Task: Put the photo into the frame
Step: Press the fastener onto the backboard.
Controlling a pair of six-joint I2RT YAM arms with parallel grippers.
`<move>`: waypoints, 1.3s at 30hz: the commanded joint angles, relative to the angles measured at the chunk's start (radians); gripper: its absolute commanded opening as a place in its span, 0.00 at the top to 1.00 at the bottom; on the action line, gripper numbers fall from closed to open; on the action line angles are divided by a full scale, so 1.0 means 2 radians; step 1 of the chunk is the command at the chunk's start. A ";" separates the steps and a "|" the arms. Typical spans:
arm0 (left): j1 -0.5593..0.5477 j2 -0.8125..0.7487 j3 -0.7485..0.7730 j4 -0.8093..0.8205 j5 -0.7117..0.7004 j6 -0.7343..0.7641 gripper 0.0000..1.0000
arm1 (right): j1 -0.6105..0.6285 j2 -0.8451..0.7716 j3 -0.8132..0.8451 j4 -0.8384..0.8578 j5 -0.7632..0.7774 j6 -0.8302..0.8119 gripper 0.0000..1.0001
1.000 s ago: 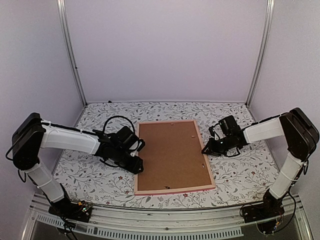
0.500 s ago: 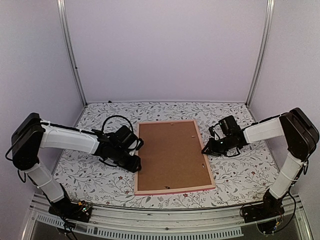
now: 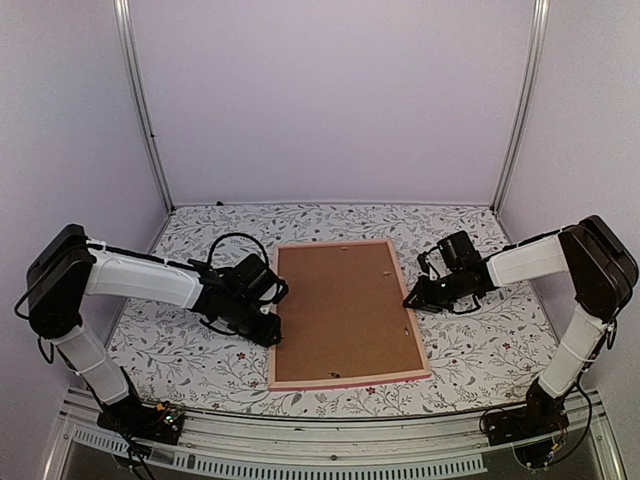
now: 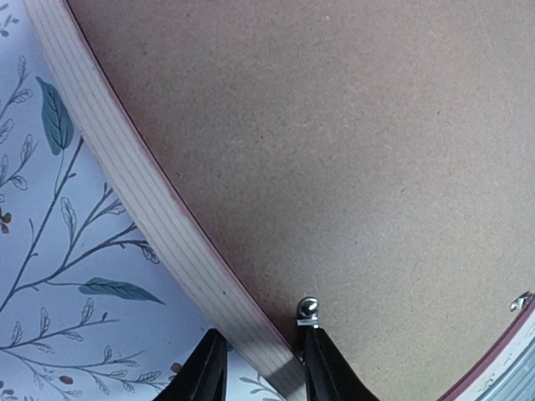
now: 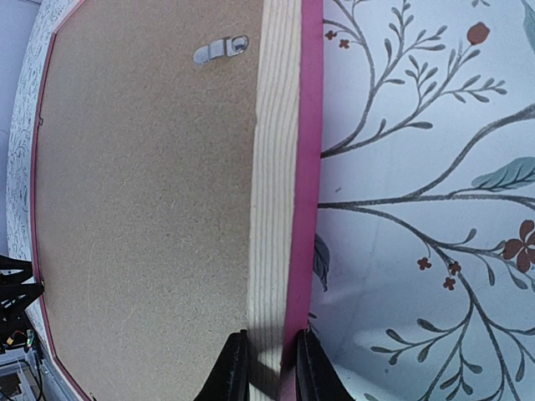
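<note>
Frame [image 3: 345, 314], back-side up on floral counter [image 3: 480, 350]
Left gripper [image 4: 261, 368] closing around a side rail, right gripper clamped on the other, apparently gripping firmly

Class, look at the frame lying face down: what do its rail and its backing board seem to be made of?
The frame rail looks like pale bare wood: fine parallel grain lines run along its back, with a smooth pink painted outer edge. The backing board looks like matte brown pressed fibreboard, evenly speckled and grainless. Small shiny tabs, probably metal, hold it in.
</note>
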 commanded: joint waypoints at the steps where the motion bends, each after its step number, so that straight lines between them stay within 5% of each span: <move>1: -0.011 0.028 0.011 -0.036 -0.049 0.007 0.67 | 0.006 0.030 -0.017 -0.026 -0.008 -0.005 0.90; 20: -0.051 0.037 0.051 -0.086 -0.138 0.019 0.74 | 0.006 0.038 -0.017 -0.023 -0.010 -0.005 0.90; 39: -0.037 0.022 0.060 -0.055 -0.085 0.004 0.56 | 0.007 0.039 -0.023 -0.018 -0.012 -0.004 0.90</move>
